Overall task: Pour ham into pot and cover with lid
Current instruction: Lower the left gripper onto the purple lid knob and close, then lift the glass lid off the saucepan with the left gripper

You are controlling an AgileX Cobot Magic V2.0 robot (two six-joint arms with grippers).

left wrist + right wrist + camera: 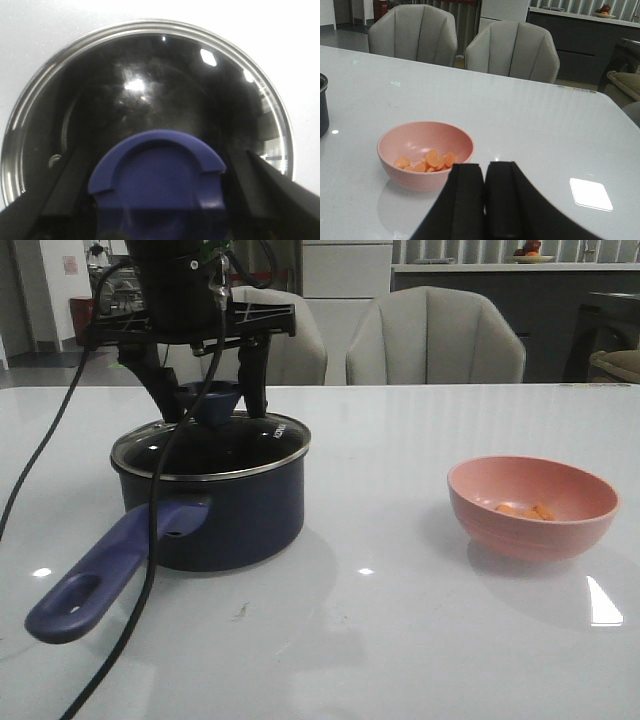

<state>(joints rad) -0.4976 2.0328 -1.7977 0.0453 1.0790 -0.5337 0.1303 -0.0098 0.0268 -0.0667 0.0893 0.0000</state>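
Navy and glossy, the pot (215, 510) stands on the white bench (400, 640) at the robot's left, its long purple-blue handle (110, 575) reaching toward the front edge. The glass lid (210, 445) with its metal rim already sits on the pot, covering it. The left gripper (212, 390) hangs directly over the lid, its two dark fingers (252, 375) set on either side of the blue flared knob (210, 400); the left wrist view shows the knob (157, 182) between them with the fingers close at its sides, but whether they press on it or stand just clear cannot be told. A black cable (150, 540) droops from that arm down across the pot's front.

Well apart, at the robot's right, a pink bowl (532, 506) rests on the bench, and the ham (427, 162), small orange chunks, lies in its bottom, not in the pot. The right gripper (485, 200) is near the bowl, on the bowl's side away from the two grey chairs (512, 50), with its fingers pressed together and holding nothing.
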